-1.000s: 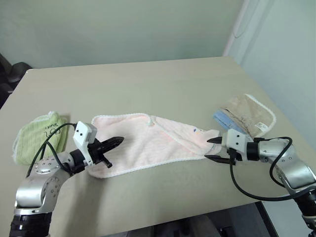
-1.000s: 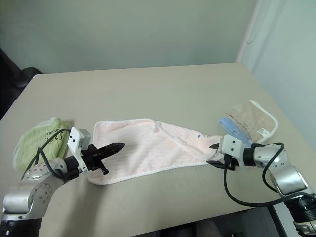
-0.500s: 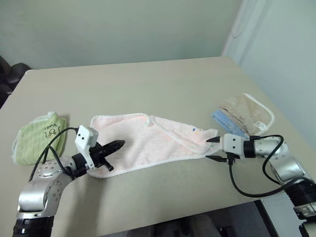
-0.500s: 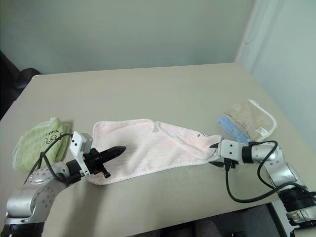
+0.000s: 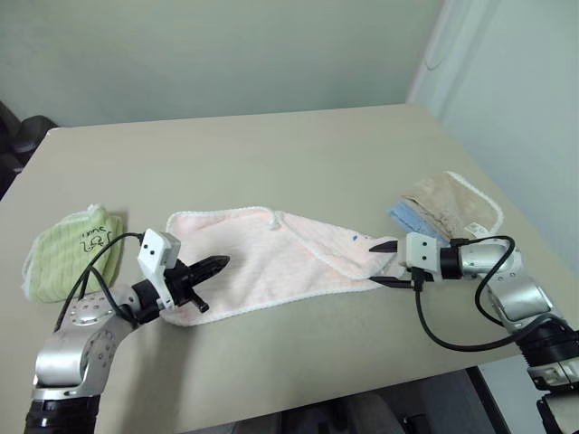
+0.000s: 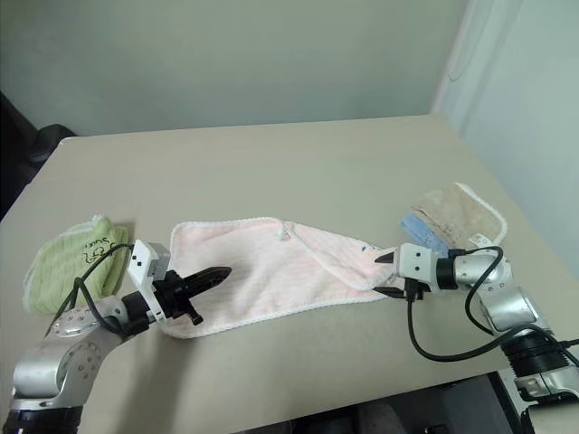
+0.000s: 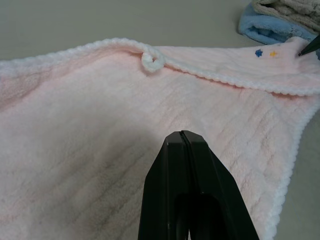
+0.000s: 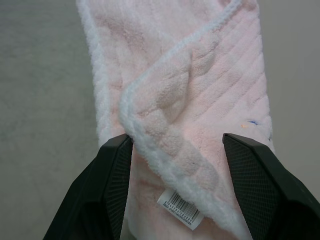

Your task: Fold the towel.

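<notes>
Pale green walls stood behind a beige table (image 5: 271, 154) that took up most of both eye views. Across the middle of the frame lay the towel (image 5: 271, 258), pale pink with faint stripes and white stitched edging, stretched in a long band from lower left toward centre right and narrowing toward its right end. A small white loop tag (image 5: 270, 220) sat on its upper edge, and part of the right half was folded over on itself, its white border crossing the cloth at a slant. In the lower left of the frame the left gripper (image 5: 215, 263) hung over the towel's left end with its two black fingers pressed together; in the left wrist view they met in a single point above the pink cloth, with nothing between them. At centre right the right gripper (image 5: 381, 263) stood with its fingers spread, one above and one below the towel's narrow right end; in the right wrist view the folded corner with a barcode label (image 8: 179, 207) lay between the two ribbed pads (image 8: 112, 180), which were apart and not clamping the cloth. To the far left of the frame a lime-green folded towel (image 5: 72, 249) lay apart from the pink one. At the right, just beyond the right gripper, a beige white-edged towel (image 5: 452, 206) rested on a blue cloth (image 5: 412, 220).
</notes>
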`<state>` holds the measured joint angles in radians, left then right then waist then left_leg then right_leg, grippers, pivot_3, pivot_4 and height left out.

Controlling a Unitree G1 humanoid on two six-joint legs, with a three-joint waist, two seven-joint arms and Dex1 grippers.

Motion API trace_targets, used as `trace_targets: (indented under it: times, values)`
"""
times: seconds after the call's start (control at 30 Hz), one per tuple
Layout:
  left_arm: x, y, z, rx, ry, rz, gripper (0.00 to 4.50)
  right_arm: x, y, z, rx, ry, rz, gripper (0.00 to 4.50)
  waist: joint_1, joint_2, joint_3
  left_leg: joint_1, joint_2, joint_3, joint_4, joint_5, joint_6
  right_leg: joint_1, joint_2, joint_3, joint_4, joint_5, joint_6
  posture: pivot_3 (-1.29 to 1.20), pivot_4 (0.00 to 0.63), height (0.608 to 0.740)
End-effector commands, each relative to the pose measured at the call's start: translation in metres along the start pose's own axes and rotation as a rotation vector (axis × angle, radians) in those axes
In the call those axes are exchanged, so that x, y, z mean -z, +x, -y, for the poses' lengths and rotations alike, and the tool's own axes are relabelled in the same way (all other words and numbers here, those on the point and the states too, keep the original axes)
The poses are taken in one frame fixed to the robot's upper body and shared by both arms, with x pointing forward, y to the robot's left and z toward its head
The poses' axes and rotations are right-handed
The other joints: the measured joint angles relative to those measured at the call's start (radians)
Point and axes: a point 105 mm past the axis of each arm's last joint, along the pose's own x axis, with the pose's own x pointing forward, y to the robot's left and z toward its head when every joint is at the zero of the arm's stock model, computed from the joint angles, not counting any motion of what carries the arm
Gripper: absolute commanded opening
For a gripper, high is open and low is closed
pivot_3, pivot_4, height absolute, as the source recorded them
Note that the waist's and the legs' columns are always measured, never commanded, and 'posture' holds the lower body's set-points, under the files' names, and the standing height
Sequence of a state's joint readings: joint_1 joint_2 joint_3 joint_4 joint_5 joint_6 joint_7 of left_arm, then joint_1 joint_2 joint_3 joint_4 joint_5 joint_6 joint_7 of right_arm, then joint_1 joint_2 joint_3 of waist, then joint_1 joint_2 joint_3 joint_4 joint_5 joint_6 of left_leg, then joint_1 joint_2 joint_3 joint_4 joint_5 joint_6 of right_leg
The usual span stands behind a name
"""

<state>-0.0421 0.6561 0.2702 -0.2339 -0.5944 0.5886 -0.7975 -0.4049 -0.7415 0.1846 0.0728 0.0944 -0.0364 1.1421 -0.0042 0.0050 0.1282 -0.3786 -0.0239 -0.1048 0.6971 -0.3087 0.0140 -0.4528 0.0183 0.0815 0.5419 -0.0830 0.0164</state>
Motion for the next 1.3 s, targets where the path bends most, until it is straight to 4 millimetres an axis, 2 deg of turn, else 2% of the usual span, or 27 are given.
trace_targets:
  times: [0.03, 0.07, 0.37, 0.47, 0.67, 0.9, 0.97, 1.1, 1.3]
  values:
    - [-0.01, 0.001, 0.001, 0.004, 0.038, 0.034, 0.0, -0.013, -0.001, 0.007, 0.04, -0.046, 0.026, 3.01, 0.0, 0.0, 0.0, 0.0, 0.0, 0.0, 0.0, 0.0, 0.0, 0.0, 0.0, 0.0, 0.0, 0.0, 0.0, 0.0, 0.15, 0.74]
    - [-0.01, 0.001, 0.001, 0.006, 0.038, 0.034, 0.0, -0.014, -0.001, 0.007, 0.042, -0.045, 0.026, 3.01, 0.0, 0.0, 0.0, 0.0, 0.0, 0.0, 0.0, 0.0, 0.0, 0.0, 0.0, 0.0, 0.0, 0.0, 0.0, 0.0, 0.15, 0.74]
    - [-0.011, 0.004, -0.002, 0.014, 0.04, 0.03, 0.0, -0.023, -0.003, 0.008, 0.074, -0.012, 0.058, 0.03, 0.0, 0.0, 0.0, 0.0, 0.0, 0.0, 0.0, 0.0, 0.0, 0.0, 0.0, 0.0, 0.0, 0.0, 0.0, 0.0, 0.15, 0.74]
    - [-0.012, 0.005, -0.004, 0.009, 0.046, 0.032, 0.0, -0.025, -0.005, 0.006, 0.076, 0.003, 0.065, 0.03, 0.001, 0.0, 0.0, 0.0, 0.0, 0.0, 0.0, 0.0, 0.0, 0.0, 0.0, 0.0, 0.0, 0.0, 0.0, 0.0, 0.15, 0.74]
    - [-0.027, 0.007, -0.04, -0.037, 0.102, 0.024, 0.0, -0.029, -0.004, 0.008, 0.118, 0.015, 0.082, 0.03, 0.002, -0.001, 0.0, 0.0, 0.0, 0.0, 0.0, 0.0, -0.001, 0.0, 0.0, 0.0, 0.0, 0.0, 0.0, 0.0, 0.15, 0.74]
    - [-0.061, 0.011, -0.068, 0.059, 0.179, -0.023, 2.37, -0.033, 0.0, 0.011, 0.148, 0.01, 0.094, 0.0, 0.003, -0.001, 0.0, -0.001, 0.0, 0.0, 0.0, 0.001, 0.0, -0.001, 0.0, 0.0, 0.0, 0.006, -0.002, 0.0, 0.15, 0.74]
    - [-0.074, 0.013, -0.082, 0.059, 0.215, -0.055, 3.06, -0.034, 0.002, 0.011, 0.16, 0.013, 0.099, 0.0, 0.006, -0.001, 0.0, -0.001, 0.0, -0.001, 0.0, 0.001, 0.0, -0.002, 0.0, 0.0, 0.0, 0.007, -0.001, 0.0, 0.15, 0.74]
    - [-0.082, 0.017, -0.105, 0.021, 0.225, -0.106, 4.49, -0.035, 0.003, 0.009, 0.185, 0.02, 0.104, 0.0, 0.007, -0.001, 0.0, -0.003, 0.0, -0.001, 0.0, 0.001, 0.001, -0.004, 0.0, 0.0, -0.001, 0.015, -0.006, 0.0, 0.15, 0.74]
    - [-0.074, 0.026, -0.125, -0.077, 0.243, -0.189, 4.49, -0.032, 0.002, 0.007, 0.218, 0.04, 0.103, 0.0, 0.007, -0.001, 0.0, -0.004, -0.001, -0.001, -0.001, 0.001, 0.002, -0.004, -0.001, -0.001, -0.003, 0.015, -0.003, 0.0, 0.15, 0.74]
